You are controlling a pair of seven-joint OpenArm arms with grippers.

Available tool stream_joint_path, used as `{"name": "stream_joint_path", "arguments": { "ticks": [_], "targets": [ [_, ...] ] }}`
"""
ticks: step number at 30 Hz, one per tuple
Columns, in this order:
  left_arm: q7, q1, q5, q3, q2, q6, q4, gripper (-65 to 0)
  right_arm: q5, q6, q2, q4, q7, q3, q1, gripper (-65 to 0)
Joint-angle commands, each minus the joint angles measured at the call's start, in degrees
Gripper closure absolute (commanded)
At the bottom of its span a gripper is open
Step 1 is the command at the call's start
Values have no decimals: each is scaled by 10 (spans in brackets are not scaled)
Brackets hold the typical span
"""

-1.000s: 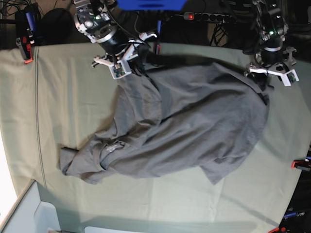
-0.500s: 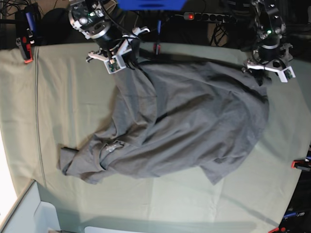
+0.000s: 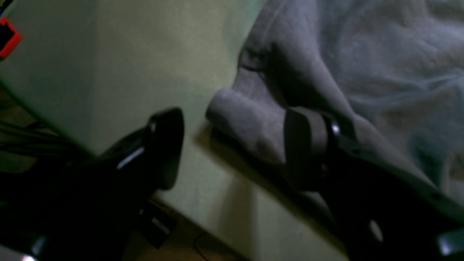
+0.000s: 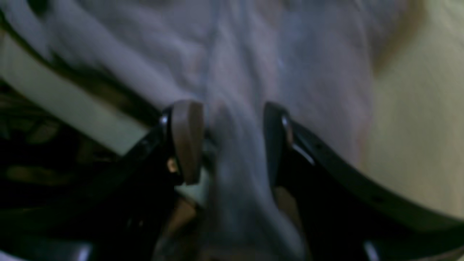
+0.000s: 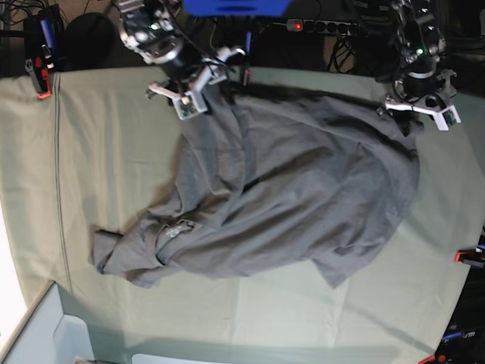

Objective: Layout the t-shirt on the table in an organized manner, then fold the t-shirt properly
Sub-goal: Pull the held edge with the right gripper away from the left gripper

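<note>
t-shirt (image 5: 280, 197): lies rumpled across the middle of the table (image 5: 114, 152), spread wide at the far edge and bunched toward the near left, where the neck label (image 5: 176, 230) shows; it is not yet flat.

right gripper (image 4: 224, 141): at the shirt's far corner on the base view's left; its jaws stand apart with a ridge of grey cloth running between them (the picture is blurred, so I cannot tell whether the pads touch the cloth).

left gripper (image 3: 235, 148): at the opposite far corner; jaws wide apart, one finger (image 3: 308, 145) resting against a rolled hem, the other finger (image 3: 166, 145) over bare table, gripping nothing.

why so placed: both arms sit at the two far corners, probably because that edge has to be pulled straight before any fold.

stage: laying out, judged unfinished; folding not begun.

clamp (image 5: 42, 83): pins the green cover at the table's edge, so that it does not slide under the shirt.
</note>
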Motion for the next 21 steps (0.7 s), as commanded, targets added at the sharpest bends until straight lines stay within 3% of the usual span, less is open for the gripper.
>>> {"name": "stream_joint_path", "arguments": {
  "ticks": [1,5,21],
  "targets": [
    [-11,0,2,-2,-4,-2,12,-418,5,1,0,10,15,2,1,-281],
    [-11,0,2,-1,-14,-2,12,-418,4,1,-19,0,15,1,19,-281],
    [-11,0,2,-6,-28,-2,9,-418,3,-2,-34,-102,20,-13,77,-278]
  ]
}}
